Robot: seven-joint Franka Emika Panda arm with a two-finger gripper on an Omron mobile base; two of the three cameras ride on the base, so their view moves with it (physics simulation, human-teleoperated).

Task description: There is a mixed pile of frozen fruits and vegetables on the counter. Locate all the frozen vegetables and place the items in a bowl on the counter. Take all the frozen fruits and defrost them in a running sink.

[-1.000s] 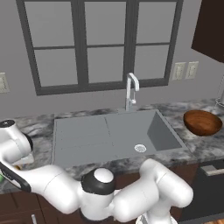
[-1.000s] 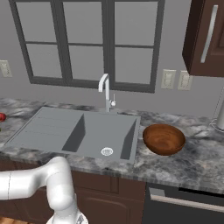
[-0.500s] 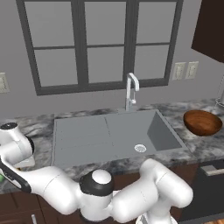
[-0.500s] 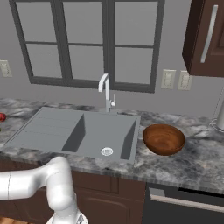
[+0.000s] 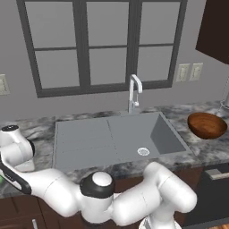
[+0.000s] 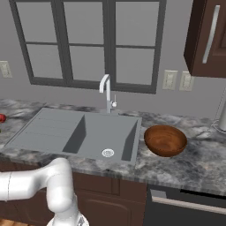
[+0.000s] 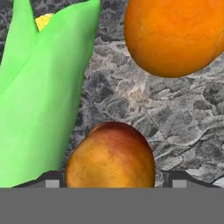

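In the hand view a brownish orange frozen fruit (image 7: 110, 158) with a red blush lies on the grey marbled counter (image 7: 175, 118), right between my fingertips. My gripper (image 7: 113, 180) straddles it: the left tip is at its side and a thin gap remains at the right tip. A bright orange frozen fruit (image 7: 175, 35) lies beyond it. The green pointed frozen vegetable (image 7: 39, 92) lies beside them, a bit of yellow showing at its tip. My arm's wrist (image 5: 15, 147) hangs low over the counter's far left. The wooden bowl (image 5: 206, 125) (image 6: 165, 140) stands right of the sink (image 5: 89, 143) (image 6: 48, 128).
A red ball (image 6: 2, 118) shows at the counter's far left edge. The tap (image 5: 133, 91) (image 6: 106, 90) rises behind the basin, under a dark-framed window. A round drain (image 6: 107, 152) sits in the basin floor. A dark wall cabinet (image 6: 207, 35) hangs at the upper right.
My wrist has dipped slightly at the far left of the counter and the fingers have drawn closer together. Sink, tap and bowl stand as before.
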